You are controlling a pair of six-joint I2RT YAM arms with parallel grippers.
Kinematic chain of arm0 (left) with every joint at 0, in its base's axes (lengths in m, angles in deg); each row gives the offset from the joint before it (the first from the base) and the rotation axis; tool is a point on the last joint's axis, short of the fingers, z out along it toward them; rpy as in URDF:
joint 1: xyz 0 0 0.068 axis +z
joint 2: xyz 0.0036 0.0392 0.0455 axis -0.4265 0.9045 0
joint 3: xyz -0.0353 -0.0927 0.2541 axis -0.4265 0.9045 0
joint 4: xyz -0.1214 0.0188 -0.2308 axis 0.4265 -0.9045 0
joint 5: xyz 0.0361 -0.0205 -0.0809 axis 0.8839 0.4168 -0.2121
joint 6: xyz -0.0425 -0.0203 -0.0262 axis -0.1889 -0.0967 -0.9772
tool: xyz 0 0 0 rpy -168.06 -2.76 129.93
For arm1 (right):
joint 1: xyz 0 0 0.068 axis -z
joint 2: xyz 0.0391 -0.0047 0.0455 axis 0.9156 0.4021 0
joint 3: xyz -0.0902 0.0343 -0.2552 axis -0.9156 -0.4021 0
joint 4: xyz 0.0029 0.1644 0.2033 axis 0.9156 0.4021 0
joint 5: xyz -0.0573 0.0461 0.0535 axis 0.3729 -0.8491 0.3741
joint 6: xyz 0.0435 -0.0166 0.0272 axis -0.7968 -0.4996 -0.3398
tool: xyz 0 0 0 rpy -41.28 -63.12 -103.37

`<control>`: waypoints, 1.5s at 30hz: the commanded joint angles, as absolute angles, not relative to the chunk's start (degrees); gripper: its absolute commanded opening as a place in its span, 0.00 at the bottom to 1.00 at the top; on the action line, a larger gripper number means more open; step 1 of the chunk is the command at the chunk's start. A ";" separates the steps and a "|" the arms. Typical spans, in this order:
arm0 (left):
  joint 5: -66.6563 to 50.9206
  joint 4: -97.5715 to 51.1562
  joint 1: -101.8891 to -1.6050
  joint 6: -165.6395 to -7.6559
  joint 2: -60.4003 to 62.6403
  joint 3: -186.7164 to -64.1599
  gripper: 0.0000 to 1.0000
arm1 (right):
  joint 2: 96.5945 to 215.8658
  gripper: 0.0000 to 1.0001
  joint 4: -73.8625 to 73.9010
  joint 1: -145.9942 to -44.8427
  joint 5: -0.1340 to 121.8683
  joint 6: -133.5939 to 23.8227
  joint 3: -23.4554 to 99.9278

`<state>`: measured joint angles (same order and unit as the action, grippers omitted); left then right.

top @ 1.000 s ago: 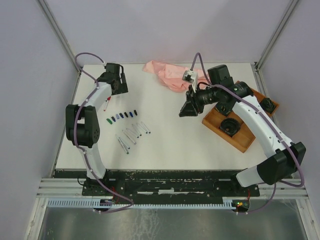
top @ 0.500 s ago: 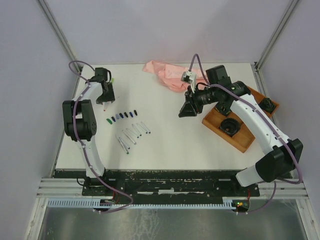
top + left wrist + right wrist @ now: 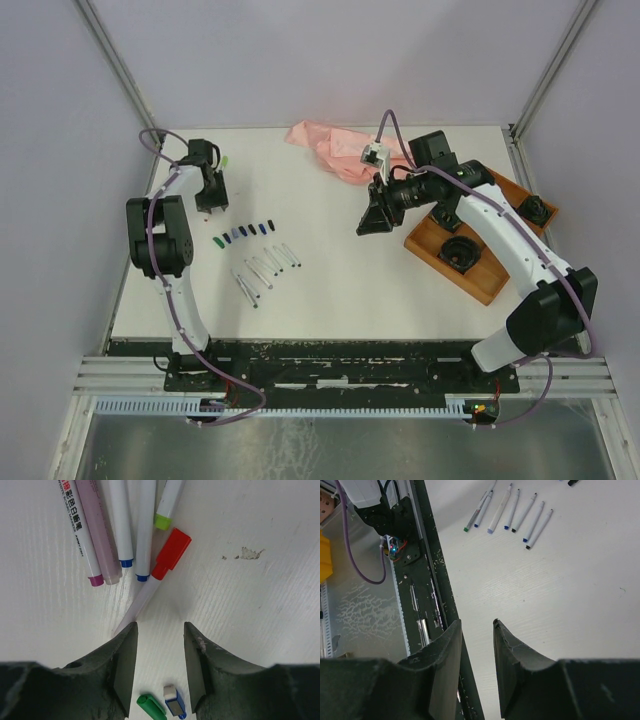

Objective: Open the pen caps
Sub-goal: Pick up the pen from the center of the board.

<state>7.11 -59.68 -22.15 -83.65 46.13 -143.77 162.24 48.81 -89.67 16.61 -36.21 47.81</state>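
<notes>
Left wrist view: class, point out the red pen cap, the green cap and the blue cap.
red pen cap (image 3: pixel 171 553), left wrist view, middle of its broad side.
green cap (image 3: pixel 151 706), left wrist view, middle of its body.
blue cap (image 3: pixel 175 706), left wrist view, its blue part.

Brightly, evenly lit from above. Faint soft shadows beside the thin white plastic pen barrels (image 3: pixel 121 520). Sharp mid-frame, blurred along both wrist views' bottom edges.
</notes>
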 commanded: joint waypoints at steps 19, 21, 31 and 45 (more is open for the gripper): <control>5.87 -52.63 -19.11 -79.88 41.64 -141.99 0.49 | 163.65 0.39 47.35 -88.62 12.97 -35.99 47.55; 5.64 -53.00 -19.05 -79.90 42.43 -142.25 0.48 | 163.63 0.39 47.33 -88.50 12.80 -36.03 47.59; 1.99 -55.10 -18.66 -79.84 44.98 -143.66 0.41 | 163.59 0.39 47.33 -88.17 12.22 -36.12 47.57; 3.82 -57.11 -18.86 -79.70 45.77 -144.70 0.38 | 163.69 0.39 47.28 -87.93 11.45 -36.47 47.52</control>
<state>2.92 -56.53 -18.85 -83.60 45.13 -142.24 163.42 48.81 -88.29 13.42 -36.37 47.33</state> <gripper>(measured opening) 0.382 0.388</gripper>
